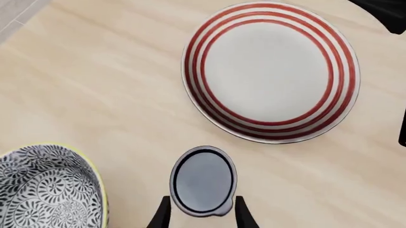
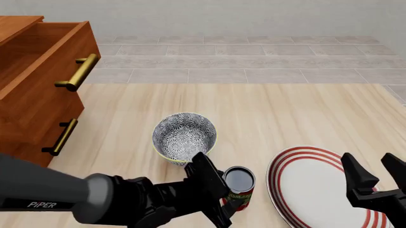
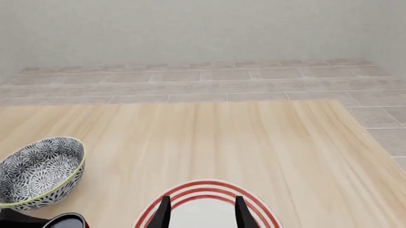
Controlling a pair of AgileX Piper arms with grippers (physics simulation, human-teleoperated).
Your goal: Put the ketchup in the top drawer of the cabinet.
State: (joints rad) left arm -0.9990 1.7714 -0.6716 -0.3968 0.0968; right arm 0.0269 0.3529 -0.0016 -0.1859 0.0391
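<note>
The ketchup [image 2: 240, 186], a small red-labelled can with a dark grey top, stands upright on the table between the bowl and the plate. In the left wrist view its top [image 1: 203, 180] sits between my left gripper's fingers. My left gripper [image 2: 228, 194] is open around the can, one finger on each side, reaching in from the left. My right gripper [image 2: 370, 164] is open and empty above the plate's right part. The cabinet [image 2: 25, 118] stands at the far left. Its top drawer [image 2: 47, 64] is pulled out, and its inside is mostly hidden.
A patterned grey bowl [image 2: 184, 137] stands just behind the can. A white plate with red rings [image 2: 304, 190] lies to the can's right, under my right gripper. The lower drawer [image 2: 38, 142] is closed. Brass handles stick out from both drawers.
</note>
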